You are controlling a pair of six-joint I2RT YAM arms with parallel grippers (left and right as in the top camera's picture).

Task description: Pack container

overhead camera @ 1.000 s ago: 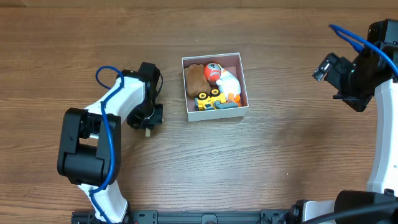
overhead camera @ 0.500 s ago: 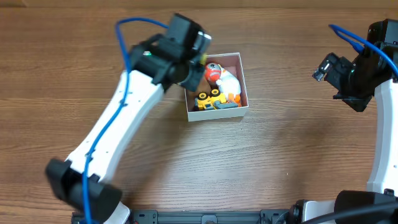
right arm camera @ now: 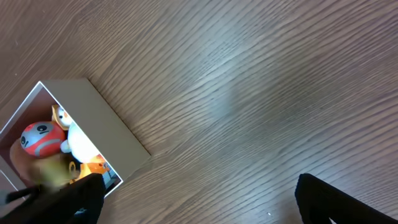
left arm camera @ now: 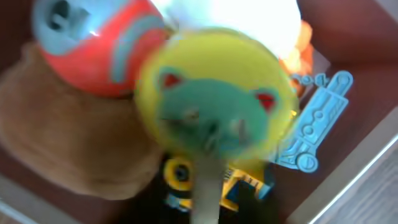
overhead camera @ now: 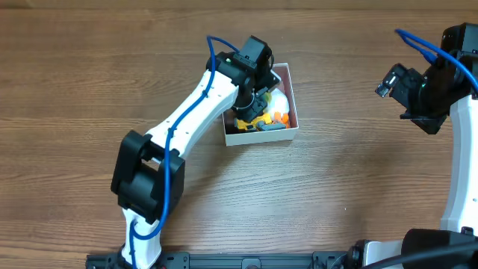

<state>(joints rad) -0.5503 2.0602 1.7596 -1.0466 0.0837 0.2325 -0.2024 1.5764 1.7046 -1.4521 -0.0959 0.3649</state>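
Observation:
The container [overhead camera: 258, 137], a small white-walled box, holds several toys: a yellow truck [overhead camera: 252, 118], a white and orange figure [overhead camera: 278, 101], a red ball [left arm camera: 93, 56], a brown plush [left arm camera: 68, 143] and a blue flat piece [left arm camera: 317, 124]. My left gripper [overhead camera: 252, 96] hangs over the box's middle, opening around the stick of a yellow round toy [left arm camera: 214, 99] with a green bear face, just above the other toys. Its jaws are mostly hidden in the left wrist view [left arm camera: 208, 205]. My right gripper [overhead camera: 411, 101] is open and empty, far right of the box.
The wood table [overhead camera: 351, 194] spreads all round the box. In the right wrist view the container [right arm camera: 106, 124] sits at the far left, and the right gripper [right arm camera: 199, 202] hangs wide apart over bare wood. The left arm crosses the table from the front left.
My left arm swung from the table's left side over to the container, carrying the yellow toy, and now hangs higher, over the box. The right arm has not moved.

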